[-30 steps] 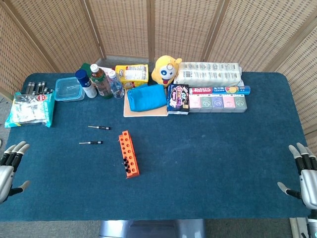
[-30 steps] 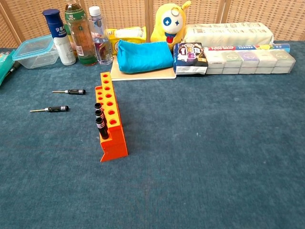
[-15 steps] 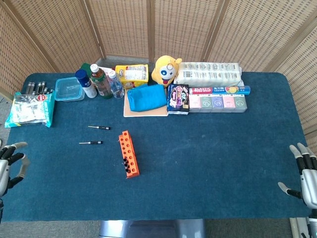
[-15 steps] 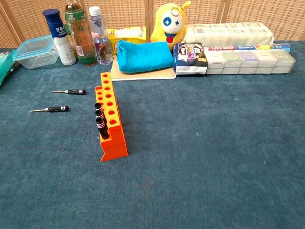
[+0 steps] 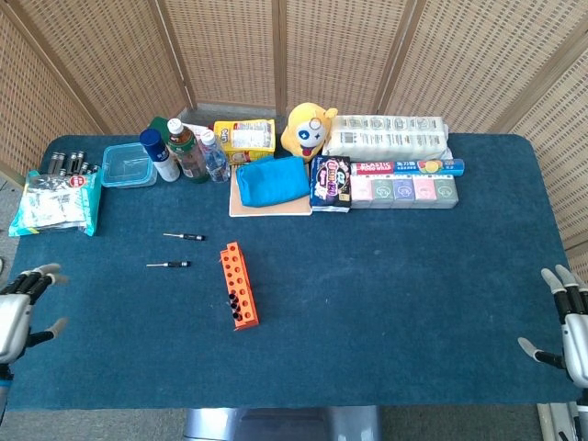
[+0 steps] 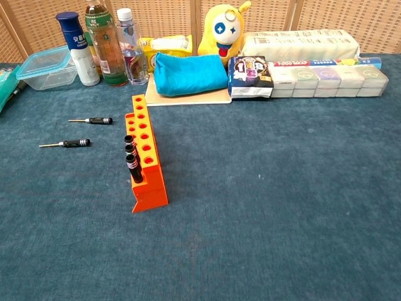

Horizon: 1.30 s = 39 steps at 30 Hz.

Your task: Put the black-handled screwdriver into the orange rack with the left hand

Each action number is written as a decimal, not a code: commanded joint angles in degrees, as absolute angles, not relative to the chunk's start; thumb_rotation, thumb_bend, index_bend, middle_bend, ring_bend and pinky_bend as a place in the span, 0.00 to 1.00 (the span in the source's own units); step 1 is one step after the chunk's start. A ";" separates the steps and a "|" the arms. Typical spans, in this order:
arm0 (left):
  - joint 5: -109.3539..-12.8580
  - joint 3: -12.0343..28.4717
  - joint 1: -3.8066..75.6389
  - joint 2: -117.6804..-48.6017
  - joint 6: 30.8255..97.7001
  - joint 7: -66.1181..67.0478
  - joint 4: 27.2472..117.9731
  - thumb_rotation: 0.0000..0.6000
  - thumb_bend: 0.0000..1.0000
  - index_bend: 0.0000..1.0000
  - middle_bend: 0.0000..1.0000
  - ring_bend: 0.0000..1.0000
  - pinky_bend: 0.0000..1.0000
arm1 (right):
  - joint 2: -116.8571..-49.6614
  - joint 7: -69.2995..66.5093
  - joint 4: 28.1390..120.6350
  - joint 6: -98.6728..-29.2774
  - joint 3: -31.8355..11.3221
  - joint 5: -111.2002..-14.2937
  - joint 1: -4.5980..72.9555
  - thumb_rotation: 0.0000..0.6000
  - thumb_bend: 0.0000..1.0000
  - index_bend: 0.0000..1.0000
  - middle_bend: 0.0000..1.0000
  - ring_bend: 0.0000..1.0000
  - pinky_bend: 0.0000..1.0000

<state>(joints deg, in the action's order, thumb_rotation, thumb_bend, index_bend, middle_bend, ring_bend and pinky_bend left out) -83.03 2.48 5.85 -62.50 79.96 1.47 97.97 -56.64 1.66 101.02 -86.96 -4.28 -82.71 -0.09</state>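
Left robot hand (image 5: pixel 23 308) sits at the near left edge of the blue counter (image 5: pixel 395 294), fingers spread apart and holding nothing; only the head view shows it. Right robot hand (image 5: pixel 571 322) is at the near right edge, likewise spread and empty, well apart from everything else. Two black-handled screwdrivers lie flat on the cloth left of the orange rack (image 6: pixel 146 164): the nearer screwdriver (image 6: pixel 64 143) and the farther screwdriver (image 6: pixel 92 120), both with handles pointing toward the rack and thin shafts pointing left, each apart from the rack and from each other. Neither is touched by a hand. The rack stands upright near the middle-left of the counter, running front to back, with three black-handled tools (image 6: pixel 131 158) already seated in the holes of its near left row and the other holes open. Along the far edge stand bottles (image 6: pixel 103 44), a clear plastic container (image 6: pixel 47 67), a folded blue cloth (image 6: pixel 188 73) on a board, a yellow plush toy (image 6: pixel 222 29), and a row of boxed goods (image 6: pixel 326 75).
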 commanded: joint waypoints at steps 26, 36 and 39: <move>-53.38 12.47 26.20 -77.59 63.93 27.03 97.07 1.00 0.27 0.37 1.00 1.00 1.00 | -55.78 -1.42 100.84 -85.96 -3.99 -83.10 0.22 1.00 0.00 0.06 0.05 0.08 0.15; -42.52 12.59 31.05 -83.23 65.24 36.51 97.14 1.00 0.30 0.37 1.00 1.00 1.00 | -55.26 -2.66 100.67 -85.25 -4.13 -82.38 0.38 1.00 0.00 0.06 0.05 0.08 0.15; -40.55 13.10 32.55 -84.56 66.50 38.67 97.37 1.00 0.31 0.39 1.00 1.00 1.00 | -55.05 -2.94 100.71 -85.22 -4.18 -82.22 0.36 1.00 0.00 0.06 0.05 0.08 0.15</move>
<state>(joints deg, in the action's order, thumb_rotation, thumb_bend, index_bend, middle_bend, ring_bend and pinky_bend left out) -42.10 12.80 31.25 -83.36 65.55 37.34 97.17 -55.07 -2.93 100.69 -85.22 -4.17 -82.23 0.36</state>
